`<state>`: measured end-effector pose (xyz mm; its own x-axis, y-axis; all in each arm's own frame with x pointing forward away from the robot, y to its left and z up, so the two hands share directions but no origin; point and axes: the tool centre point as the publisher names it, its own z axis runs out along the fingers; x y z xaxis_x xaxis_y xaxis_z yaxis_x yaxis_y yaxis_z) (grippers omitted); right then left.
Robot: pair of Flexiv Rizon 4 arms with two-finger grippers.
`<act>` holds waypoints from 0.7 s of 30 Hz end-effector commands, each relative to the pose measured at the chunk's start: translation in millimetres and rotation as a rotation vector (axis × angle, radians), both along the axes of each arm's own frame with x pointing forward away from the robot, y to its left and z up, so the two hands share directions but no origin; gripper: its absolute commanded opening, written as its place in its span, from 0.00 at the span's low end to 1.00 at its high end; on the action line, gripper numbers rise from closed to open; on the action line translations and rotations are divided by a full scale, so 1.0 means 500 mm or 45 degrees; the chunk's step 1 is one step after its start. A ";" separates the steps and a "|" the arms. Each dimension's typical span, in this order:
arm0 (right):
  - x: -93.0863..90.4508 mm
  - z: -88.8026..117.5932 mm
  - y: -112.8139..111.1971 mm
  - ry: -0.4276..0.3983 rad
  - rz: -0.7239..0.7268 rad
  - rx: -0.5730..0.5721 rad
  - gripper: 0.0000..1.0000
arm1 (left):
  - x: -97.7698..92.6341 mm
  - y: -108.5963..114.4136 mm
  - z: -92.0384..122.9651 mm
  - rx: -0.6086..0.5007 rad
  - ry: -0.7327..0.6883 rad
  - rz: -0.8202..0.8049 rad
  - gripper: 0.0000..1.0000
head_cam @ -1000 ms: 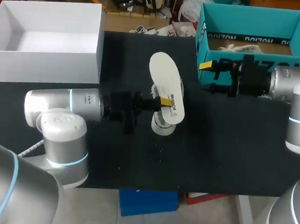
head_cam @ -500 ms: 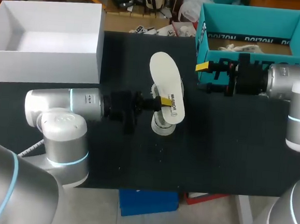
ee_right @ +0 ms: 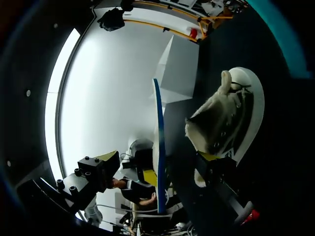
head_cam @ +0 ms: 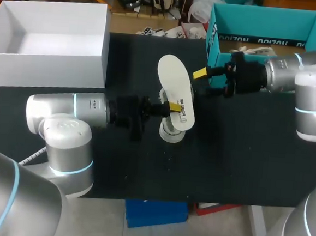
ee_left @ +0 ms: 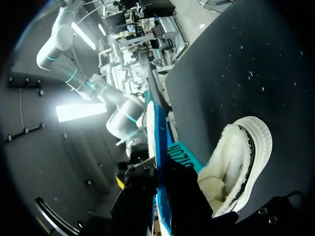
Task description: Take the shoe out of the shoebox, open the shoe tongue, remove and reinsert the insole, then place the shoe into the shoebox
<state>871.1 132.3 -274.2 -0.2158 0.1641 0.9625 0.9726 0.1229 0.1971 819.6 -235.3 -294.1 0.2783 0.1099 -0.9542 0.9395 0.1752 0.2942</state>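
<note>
1. Insole (head_cam: 174, 81) is being clamped flat by the left gripper (head_cam: 172, 107), over the shoe (head_cam: 170, 132) on the table (head_cam: 242, 157).
2. Right gripper (head_cam: 200, 82) is being held unclenched just beside the insole, near the shoebox (head_cam: 264, 17).

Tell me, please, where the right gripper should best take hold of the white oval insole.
I would take the white oval insole at its free rounded end, away from the left gripper, which pinches it near the white shoe. Bring the open right gripper in from its own side, one finger on each flat face.
</note>
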 end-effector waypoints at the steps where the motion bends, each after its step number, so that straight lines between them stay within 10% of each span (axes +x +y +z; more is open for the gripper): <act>1: 0.003 -0.003 0.013 0.008 0.025 -0.010 1.00 | 0.000 -0.002 0.001 0.005 -0.002 0.005 0.00; 21: -0.022 -0.017 0.066 0.014 0.066 -0.031 0.60 | 0.000 -0.002 0.001 0.005 -0.002 0.005 0.00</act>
